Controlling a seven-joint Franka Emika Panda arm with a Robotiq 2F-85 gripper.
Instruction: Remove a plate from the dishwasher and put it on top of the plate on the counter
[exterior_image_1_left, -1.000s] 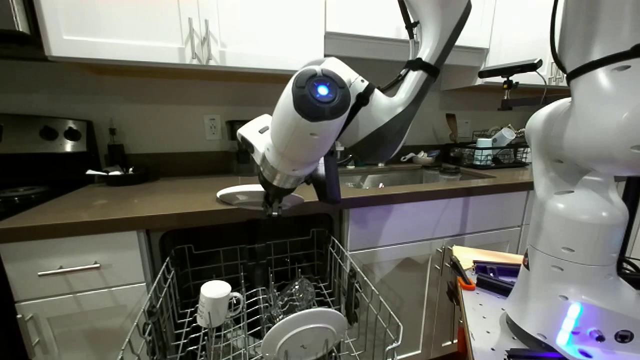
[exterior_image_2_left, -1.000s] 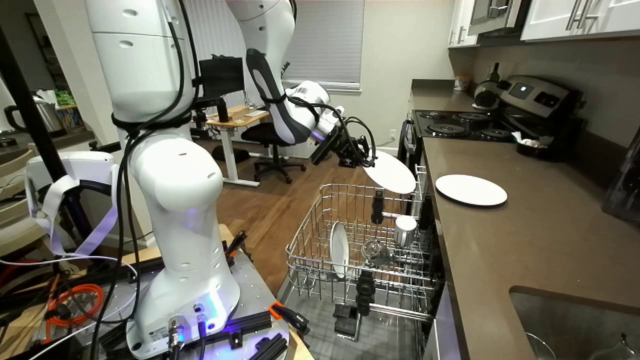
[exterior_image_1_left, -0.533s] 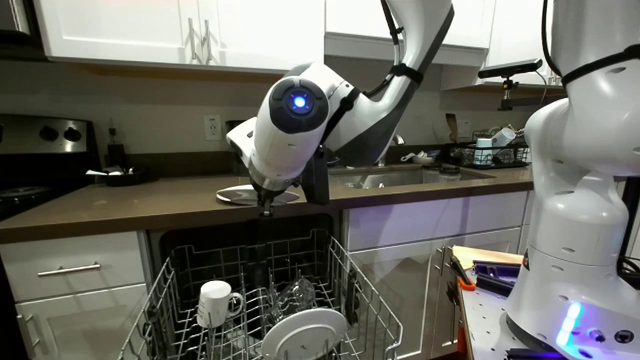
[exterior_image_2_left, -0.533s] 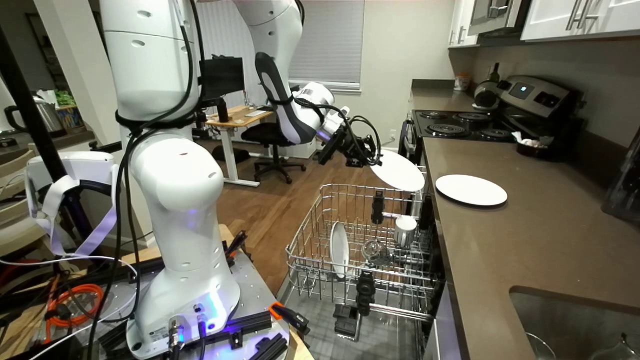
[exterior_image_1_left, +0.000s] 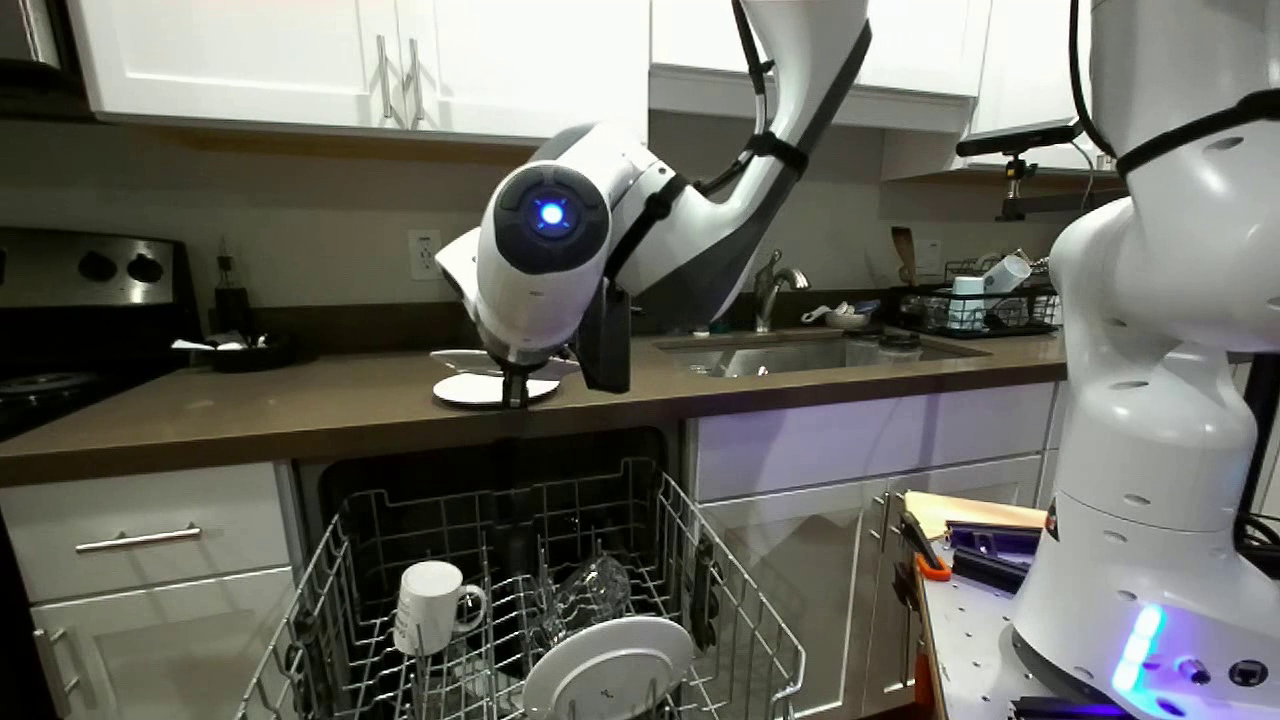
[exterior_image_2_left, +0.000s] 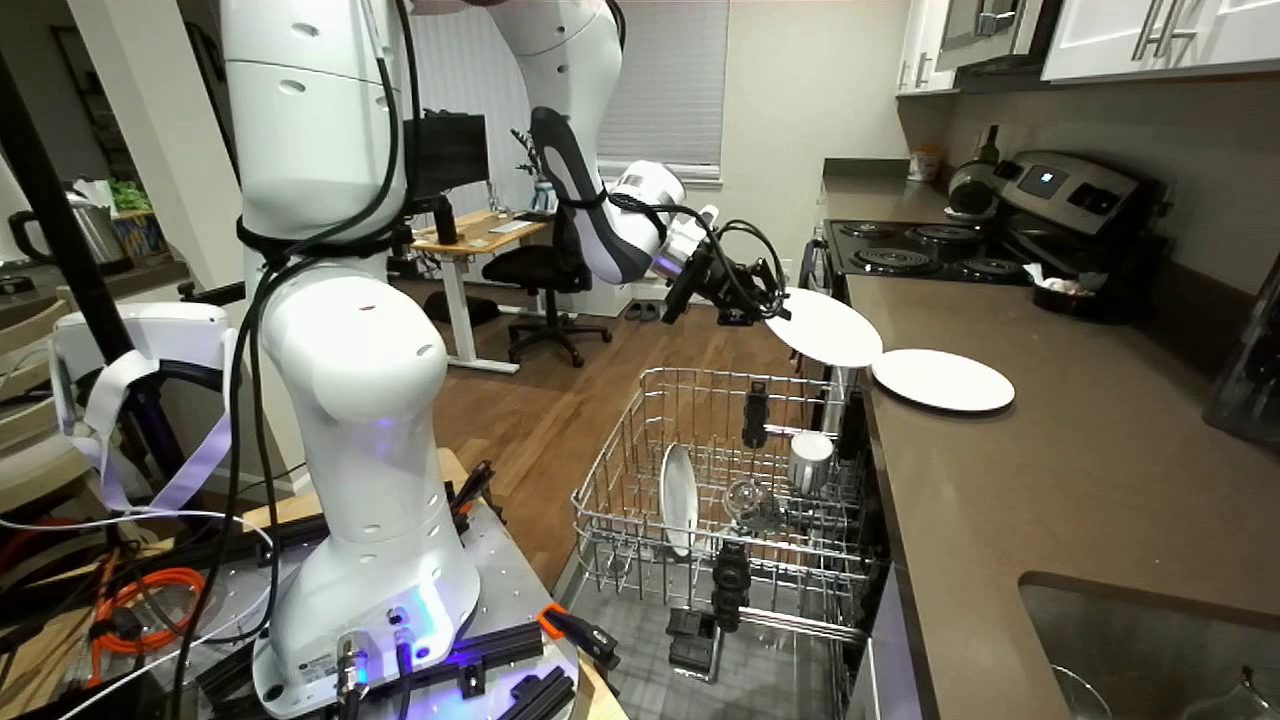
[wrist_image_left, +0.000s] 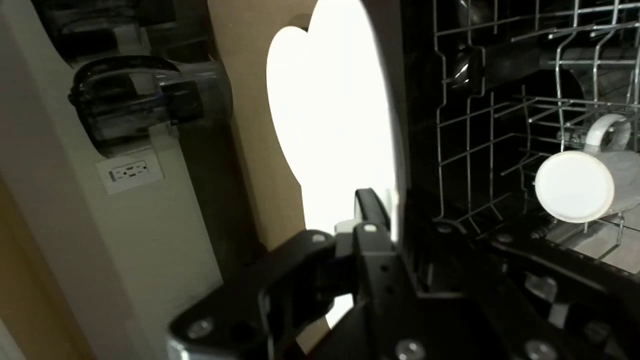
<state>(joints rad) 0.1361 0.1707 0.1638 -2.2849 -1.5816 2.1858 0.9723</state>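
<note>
Your held plate (exterior_image_2_left: 828, 328) is in the air by the front edge of the counter (exterior_image_2_left: 1040, 480). You have the gripper (exterior_image_2_left: 783, 308) pinched narrowly on its left rim, and in an exterior view it tilts, right side lower. Just to its right, the counter plate (exterior_image_2_left: 943, 381) lies flat near the counter's edge. You cannot tell from these views whether the two touch; in the wrist view they overlap as one glaring white shape.

Lower down, the dishwasher rack (exterior_image_1_left: 735, 566) carries another plate (exterior_image_1_left: 612, 668) on edge at the near right, with clear glassware (exterior_image_1_left: 600, 590) behind it and a white mug (exterior_image_1_left: 428, 605) upside down to the left. In an exterior view you see the sink (exterior_image_1_left: 780, 357) and faucet (exterior_image_1_left: 766, 288) on the right, and the stove (exterior_image_1_left: 90, 330) at the left.
</note>
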